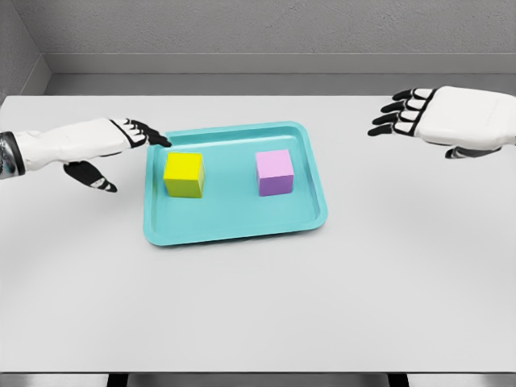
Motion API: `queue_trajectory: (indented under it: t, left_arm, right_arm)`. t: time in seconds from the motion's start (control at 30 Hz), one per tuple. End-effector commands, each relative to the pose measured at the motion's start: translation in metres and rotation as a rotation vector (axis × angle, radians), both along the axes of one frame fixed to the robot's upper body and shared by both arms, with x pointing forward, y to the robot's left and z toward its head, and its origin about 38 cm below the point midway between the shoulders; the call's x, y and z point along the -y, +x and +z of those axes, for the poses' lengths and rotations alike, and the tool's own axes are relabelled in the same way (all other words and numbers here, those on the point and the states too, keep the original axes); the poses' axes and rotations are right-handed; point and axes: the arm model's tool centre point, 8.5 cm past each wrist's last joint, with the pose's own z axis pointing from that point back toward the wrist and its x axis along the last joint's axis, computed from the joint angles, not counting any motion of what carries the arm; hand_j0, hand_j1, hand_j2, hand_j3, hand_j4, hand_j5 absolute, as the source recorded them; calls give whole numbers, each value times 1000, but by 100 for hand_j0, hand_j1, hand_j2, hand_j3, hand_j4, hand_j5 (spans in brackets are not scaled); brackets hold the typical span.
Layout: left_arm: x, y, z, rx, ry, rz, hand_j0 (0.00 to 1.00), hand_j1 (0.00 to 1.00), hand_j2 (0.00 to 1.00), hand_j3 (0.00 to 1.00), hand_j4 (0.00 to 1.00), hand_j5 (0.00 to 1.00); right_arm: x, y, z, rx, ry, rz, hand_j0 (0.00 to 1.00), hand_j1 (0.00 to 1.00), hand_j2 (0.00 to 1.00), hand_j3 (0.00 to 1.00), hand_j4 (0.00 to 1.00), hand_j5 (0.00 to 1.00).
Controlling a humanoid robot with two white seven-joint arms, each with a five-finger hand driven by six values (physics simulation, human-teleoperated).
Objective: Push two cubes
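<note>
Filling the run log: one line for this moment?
left hand open, at teal tray | right hand open, away | yellow cube, pink cube untouched

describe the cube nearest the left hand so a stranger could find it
On the white table lies a teal tray holding two cubes. The yellow cube sits in its left half, near the left hand; its neighbour, the pink cube, sits to the right.

Both arms were glossy white with smooth, rounded shells. The left hand (121,145) had a white back, black fingers with pale bands at the joints, and a dark ribbed section at the forearm. The right hand (427,117) matched it: a broad white back and black, white-banded fingers.
</note>
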Motion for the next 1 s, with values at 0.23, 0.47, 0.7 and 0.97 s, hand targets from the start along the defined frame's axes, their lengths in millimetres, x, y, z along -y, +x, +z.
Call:
queue_trajectory:
  t: [0.23,0.47,0.7,0.97]
  left_arm:
    - [-4,2,-3,-11,109,-2,46,46,46,46,46,46]
    - [7,11,-7,0,112,-4,26,26,26,26,26,26]
    - [19,20,-21,-30,71,3,26,26,26,26,26,26]
    - [21,20,-23,-32,70,-1,26,26,26,26,26,26]
  right_arm:
    - [-6,1,-11,-40,12,14,29,29,29,29,29,29]
    - [-32,4,-47,-117,-54,77,3,3,3,3,3,3]
    - [-67,30,-84,-132,-121,102,1,1,1,1,1,1]
    - [-97,52,-106,-149,-163,119,1,1,1,1,1,1]
